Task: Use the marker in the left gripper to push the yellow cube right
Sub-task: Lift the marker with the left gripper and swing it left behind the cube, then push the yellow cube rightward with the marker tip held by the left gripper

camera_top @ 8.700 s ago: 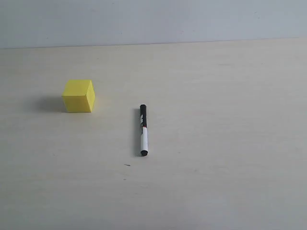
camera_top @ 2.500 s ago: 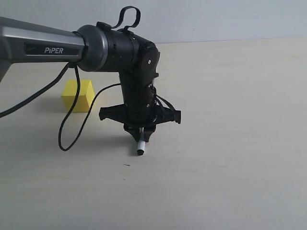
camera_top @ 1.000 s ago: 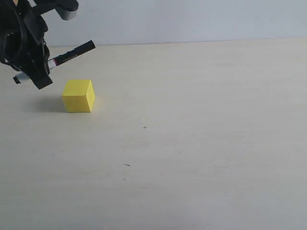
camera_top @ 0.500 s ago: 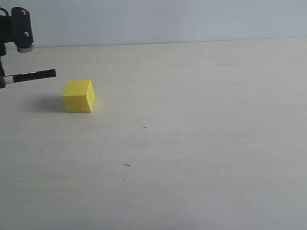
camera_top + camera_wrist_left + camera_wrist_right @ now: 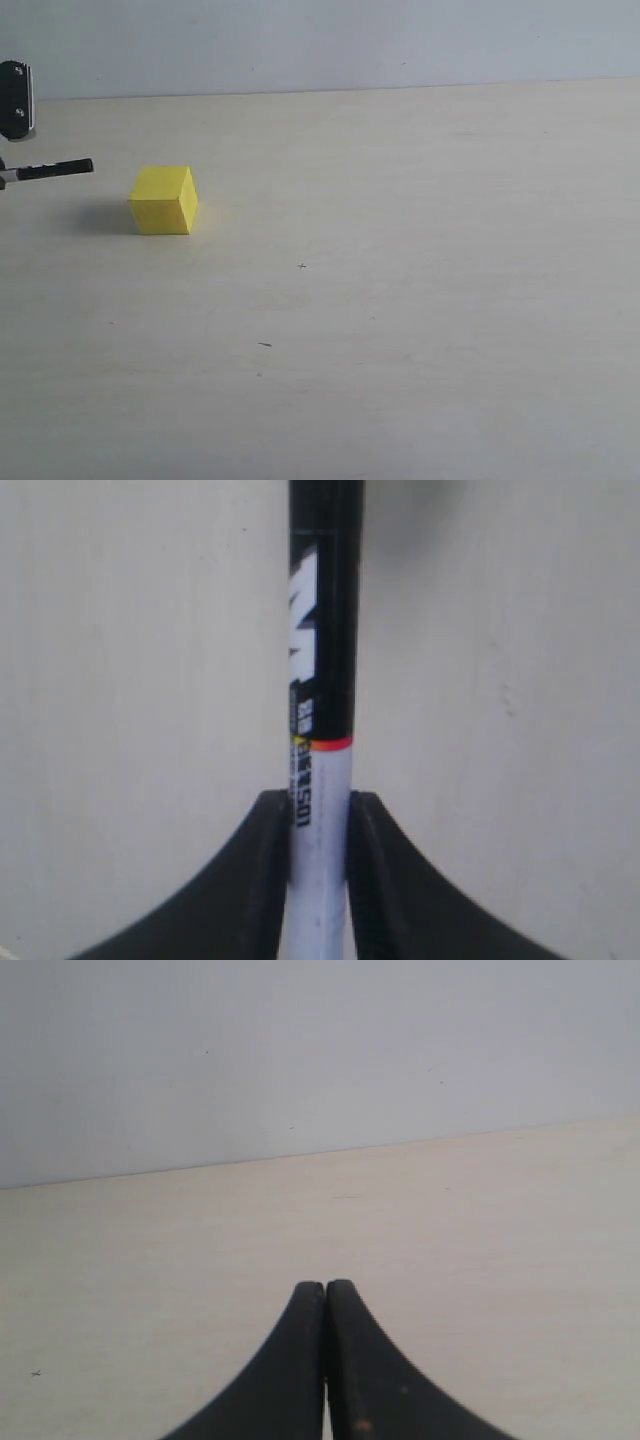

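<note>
The yellow cube [image 5: 163, 200] rests on the pale table at the left. Left of it, the marker [image 5: 52, 169] lies nearly level above the table, its black cap pointing at the cube with a small gap between them. Only a black and grey part of the left arm [image 5: 16, 99] shows at the exterior view's left edge. In the left wrist view my left gripper [image 5: 318, 808] is shut on the marker's [image 5: 322, 630] white barrel, the black cap sticking out beyond the fingers. My right gripper [image 5: 325, 1290] is shut with nothing in it and is out of the exterior view.
The pale wooden table [image 5: 400, 300] stretches right of the cube, with a few tiny dark specks [image 5: 264, 344]. A light grey wall [image 5: 350, 40] stands behind the table's far edge.
The marker and left arm have drifted left and slightly down, so the cap tip is now farther from the cube. The cube has not moved.
</note>
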`<action>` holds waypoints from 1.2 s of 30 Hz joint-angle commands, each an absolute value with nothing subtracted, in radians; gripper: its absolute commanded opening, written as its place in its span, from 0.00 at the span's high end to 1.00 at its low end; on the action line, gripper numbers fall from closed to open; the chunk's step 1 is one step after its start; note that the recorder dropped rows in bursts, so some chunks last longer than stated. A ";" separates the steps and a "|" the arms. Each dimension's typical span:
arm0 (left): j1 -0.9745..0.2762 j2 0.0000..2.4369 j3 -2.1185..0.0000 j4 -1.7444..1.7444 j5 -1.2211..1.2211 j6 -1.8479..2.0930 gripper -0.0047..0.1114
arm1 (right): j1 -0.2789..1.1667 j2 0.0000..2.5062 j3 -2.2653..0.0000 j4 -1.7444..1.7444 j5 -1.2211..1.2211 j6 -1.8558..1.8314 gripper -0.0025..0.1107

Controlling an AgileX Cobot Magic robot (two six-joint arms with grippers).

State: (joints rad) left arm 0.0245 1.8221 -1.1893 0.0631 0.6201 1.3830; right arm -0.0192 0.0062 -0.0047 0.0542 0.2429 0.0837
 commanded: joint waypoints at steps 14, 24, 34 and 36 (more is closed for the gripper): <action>0.071 2.063 -1.367 -0.164 0.685 1.737 0.96 | -0.024 0.000 0.000 0.049 0.233 0.081 0.98; 0.082 2.072 -1.383 -0.074 0.685 1.695 0.96 | -0.024 0.000 0.000 0.049 0.238 0.081 0.98; -0.006 2.074 -1.383 -0.086 0.677 1.669 0.96 | -0.024 0.000 0.000 0.049 0.238 0.081 0.98; -0.054 2.074 -1.383 -0.086 0.677 1.669 0.96 | -0.024 0.000 0.000 0.049 0.238 0.081 0.98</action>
State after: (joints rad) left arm 0.0072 2.0767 -1.3749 -0.0692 0.6789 1.6835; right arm -0.0192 0.0062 -0.0047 0.0542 0.2429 0.0837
